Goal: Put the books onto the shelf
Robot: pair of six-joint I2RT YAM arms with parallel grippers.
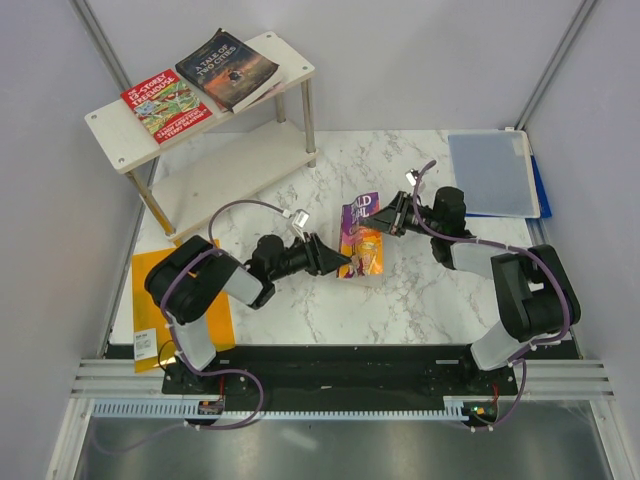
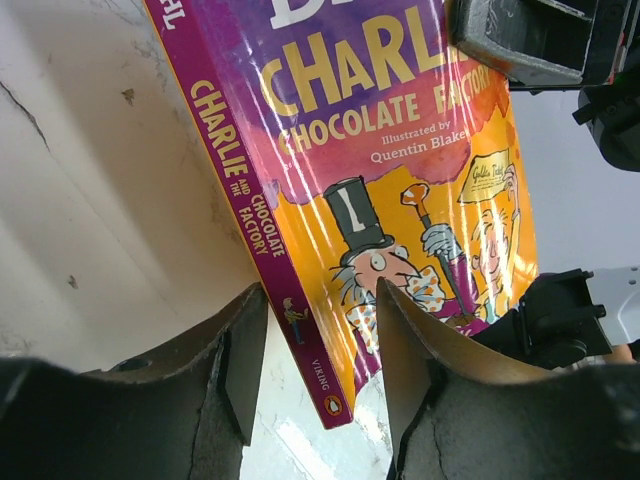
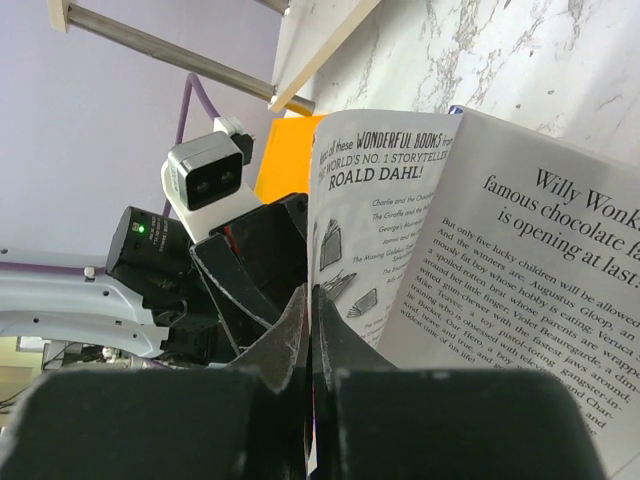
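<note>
**Top external view: Roald Dahl paperback raised between the two arms**

Charlie and the Chocolate Factory paperback [image 1: 360, 238] sits mid-table, tilted up off the marble tabletop [image 1: 420, 300], with its purple-and-yellow front cover facing the left arm. The right gripper [image 1: 384, 222] is clenched on the book's side edge opposite the spine. In the right wrist view its fingers [image 3: 285, 345] are pressed together on the paper, where an inside page listing Dahl titles and another with the blurb fan apart. The left gripper [image 1: 340, 262] is at the book's lower end with its jaws apart. In the left wrist view the lower spine corner lies between the two fingers [image 2: 240, 350], and there is a gap beside the spine. Whether the other finger touches the cover I cannot tell.

The shelf [image 1: 230, 168] stands at the far left corner, well apart from the held book. On its top board lie the red Treehouse book [image 1: 167, 105] and, just beside it, A Tale of Two Cities [image 1: 227, 68]. A blue-grey folder [image 1: 492, 175] lies flat at the far right. An orange sheet [image 1: 148, 285] lies under the left arm near the table's edge.
</note>
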